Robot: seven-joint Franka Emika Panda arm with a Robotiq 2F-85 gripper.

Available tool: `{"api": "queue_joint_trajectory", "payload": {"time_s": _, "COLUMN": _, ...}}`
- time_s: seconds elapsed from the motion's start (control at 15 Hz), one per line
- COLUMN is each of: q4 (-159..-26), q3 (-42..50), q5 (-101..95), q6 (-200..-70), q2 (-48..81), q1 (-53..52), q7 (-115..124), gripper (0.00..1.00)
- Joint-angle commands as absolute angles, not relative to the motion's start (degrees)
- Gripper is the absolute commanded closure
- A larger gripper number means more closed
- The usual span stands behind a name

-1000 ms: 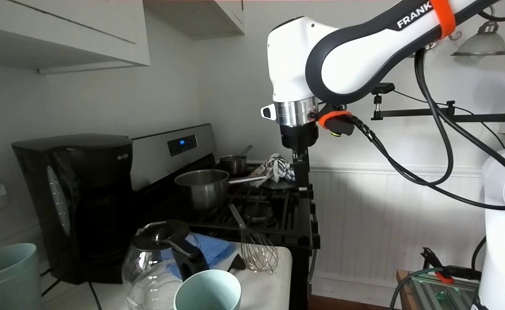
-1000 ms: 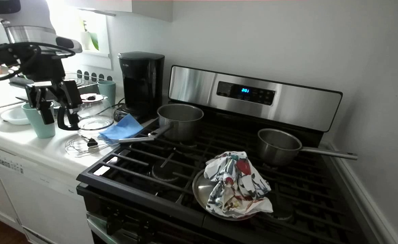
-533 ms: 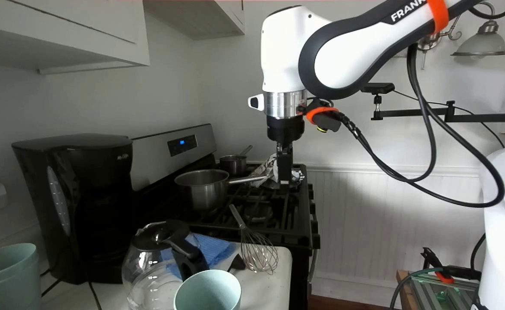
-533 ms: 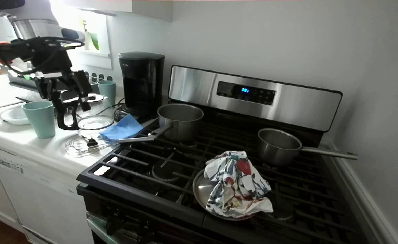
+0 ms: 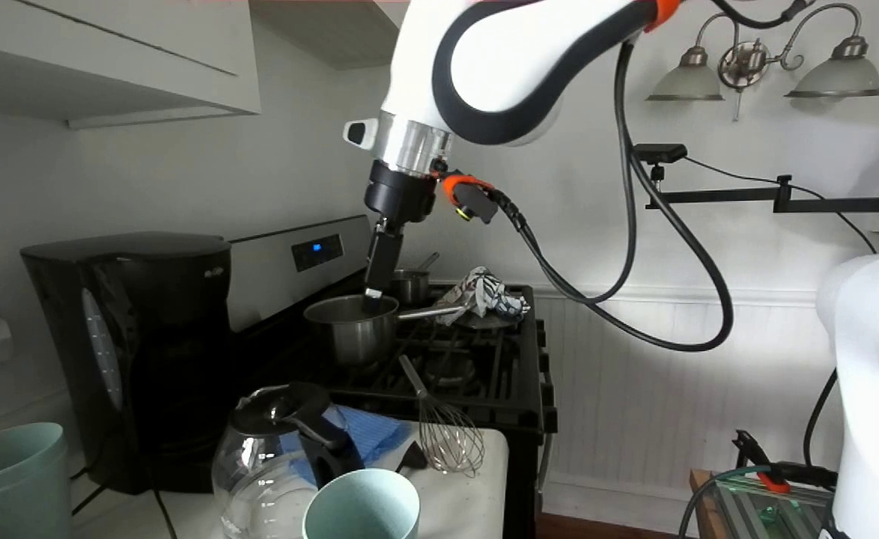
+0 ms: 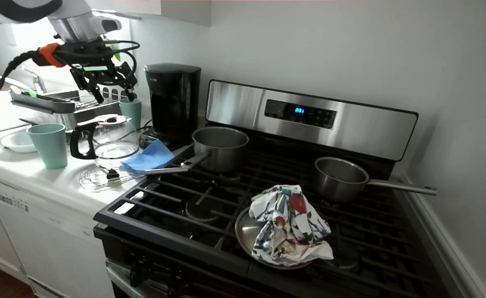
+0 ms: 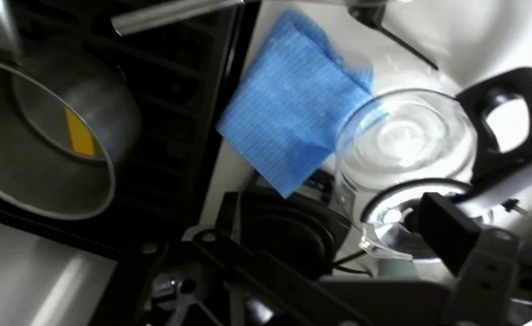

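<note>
My gripper [image 7: 338, 222] is open, with nothing between its fingers. It hangs tilted above the counter in both exterior views [image 5: 373, 293] [image 6: 115, 97]. In the wrist view the glass carafe [image 7: 402, 140] with its black handle lies below, near the right finger. The black coffee maker [image 7: 288, 231] shows between the fingers. A blue cloth [image 7: 293, 99] lies beside the carafe. A large steel pot [image 7: 44, 199] stands on the stove with a yellow thing [image 7: 81, 136] inside. The coffee maker [image 6: 172, 103] stands upright behind the carafe [image 6: 114, 145] in an exterior view.
A whisk [image 5: 447, 438] lies at the counter's edge. Teal cups [image 5: 361, 509] [image 6: 49, 145] [image 6: 130, 111] stand on the counter. On the stove are a smaller pot [image 6: 340, 180] and a patterned cloth [image 6: 288, 227] on a steel pan [image 6: 247, 231]. Cabinets [image 5: 110, 60] hang above.
The arm has moved from over the counter's front side toward the back wall and the coffee maker, and the gripper has tilted. The gripper stays open; the objects have not moved.
</note>
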State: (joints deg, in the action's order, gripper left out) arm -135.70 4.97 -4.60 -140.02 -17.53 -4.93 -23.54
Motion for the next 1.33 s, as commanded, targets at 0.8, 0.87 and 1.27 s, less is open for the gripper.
{"api": "queue_joint_trajectory", "payload": {"time_s": 0.8, "q4": -119.8, "q3": 2.9, "q5": 22.8, "q6": -125.6, "q2": -3.9, "q1": -6.6, "q7": -49.1, "gripper": 0.00}}
{"api": "queue_joint_trajectory", "payload": {"time_s": 0.87, "q4": -118.9, "q3": 3.0, "q5": 23.8, "q6": -125.4, "q2": -2.6, "q1": -6.3, "q7": -49.3, "gripper": 0.00}}
{"api": "queue_joint_trajectory", "payload": {"time_s": 1.27, "q4": -114.9, "q3": 1.9, "q5": 27.2, "q6": -118.8, "q2": 2.9, "q1": -4.5, "q7": -55.4, "gripper": 0.00}}
